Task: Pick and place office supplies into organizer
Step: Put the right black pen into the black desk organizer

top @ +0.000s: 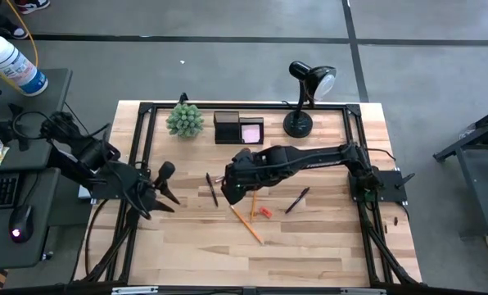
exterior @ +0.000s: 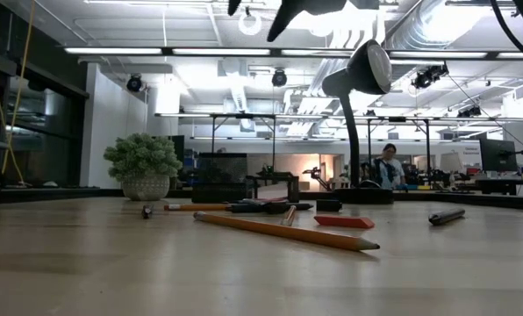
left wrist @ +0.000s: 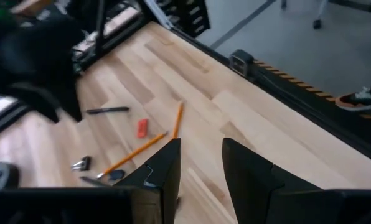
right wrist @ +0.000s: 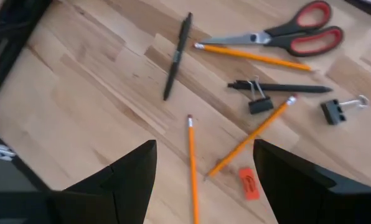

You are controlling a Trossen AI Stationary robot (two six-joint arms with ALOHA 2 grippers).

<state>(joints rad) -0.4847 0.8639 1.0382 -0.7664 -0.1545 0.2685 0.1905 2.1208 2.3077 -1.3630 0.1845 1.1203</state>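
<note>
On my feed I count three pencils [right wrist: 192, 168] lying loose on the bench [top: 309, 246]. There are three dark pens [right wrist: 176, 56] and two small dark clips [right wrist: 258, 104]. I make out a single pair of scissors [right wrist: 260, 38] and a single red eraser [right wrist: 248, 183]. From overhead I see one pink sticky-note pad [top: 251, 131] and one black organizer [top: 226, 123]. At the far edge I count one green plant [top: 184, 120] and one black lamp [top: 298, 124].
</note>
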